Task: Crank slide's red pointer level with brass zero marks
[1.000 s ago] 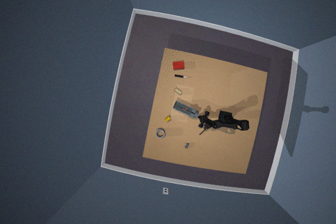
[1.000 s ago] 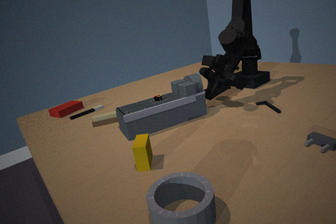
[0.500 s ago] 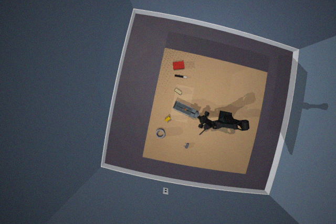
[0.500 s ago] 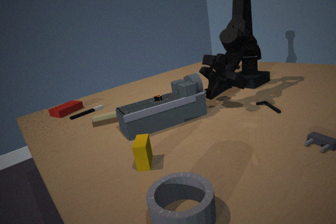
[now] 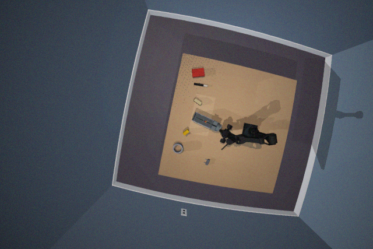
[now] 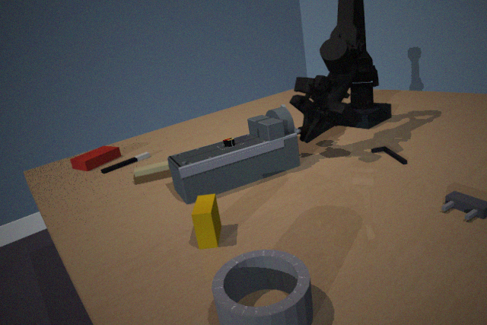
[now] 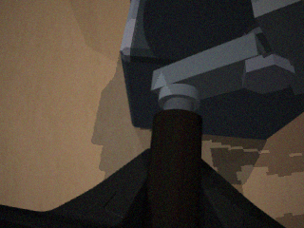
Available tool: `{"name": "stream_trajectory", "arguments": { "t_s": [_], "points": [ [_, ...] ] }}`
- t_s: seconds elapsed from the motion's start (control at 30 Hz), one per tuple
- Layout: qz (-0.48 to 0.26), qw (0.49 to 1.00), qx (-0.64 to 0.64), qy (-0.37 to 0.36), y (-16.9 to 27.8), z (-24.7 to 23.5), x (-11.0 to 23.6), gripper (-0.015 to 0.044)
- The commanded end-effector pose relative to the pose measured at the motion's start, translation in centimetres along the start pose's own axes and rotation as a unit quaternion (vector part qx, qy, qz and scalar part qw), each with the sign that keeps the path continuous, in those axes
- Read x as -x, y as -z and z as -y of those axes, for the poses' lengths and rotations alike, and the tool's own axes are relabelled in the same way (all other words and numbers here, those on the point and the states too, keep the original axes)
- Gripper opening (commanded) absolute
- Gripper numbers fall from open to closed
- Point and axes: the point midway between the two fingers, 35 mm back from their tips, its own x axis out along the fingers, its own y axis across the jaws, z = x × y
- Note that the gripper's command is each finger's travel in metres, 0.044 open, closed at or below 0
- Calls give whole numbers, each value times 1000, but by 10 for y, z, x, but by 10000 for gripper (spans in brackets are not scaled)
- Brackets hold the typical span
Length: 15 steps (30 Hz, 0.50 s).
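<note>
1. Blue-grey walls enclose a dark floor on which stands a tan wooden table (image 6: 354, 234).
2. On the table lies a long grey box-shaped machine (image 6: 236, 164), running from the near left toward the far right in the exterior view.
3. A small slide with a red pointer (image 6: 228, 141) sits on the machine's top rail, roughly midway along it; whether it is level with the brass zero marks is too small to tell.
4. At the machine's far right end a grey disc and blocks (image 6: 271, 122) carry the crank, whose pale grey arm (image 7: 216, 66) ends in a dark cylindrical handle (image 7: 177, 171) in the wrist view.
5. The black robot arm (image 6: 348, 38) stands on its base at the far right and bends down to that end of the machine.
6. Its black parallel-jaw gripper (image 6: 310, 130) is closed narrowly on the crank handle, which runs up the middle of the wrist view between the fingers.
7. Left of the machine lie a flat red block (image 6: 95, 157), a black marker with a pale tip (image 6: 125, 163) and a beige bar (image 6: 151, 170).
8. Nearer stand an upright yellow block (image 6: 205, 221) and a grey ring (image 6: 236, 274).
9. To the right lie a black L-shaped key (image 6: 389, 154) and a grey two-pronged plug (image 6: 464, 204).
</note>
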Motion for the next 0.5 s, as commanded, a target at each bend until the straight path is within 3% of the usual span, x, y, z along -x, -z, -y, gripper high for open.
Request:
{"name": "stream_trajectory", "arguments": {
  "t_s": [0.0, 0.47],
  "points": [
    [6, 1000, 0, -8, -5, -6, 5, 0],
    [6, 1000, 0, -8, -12, -9, 13, 0]
  ]
}}
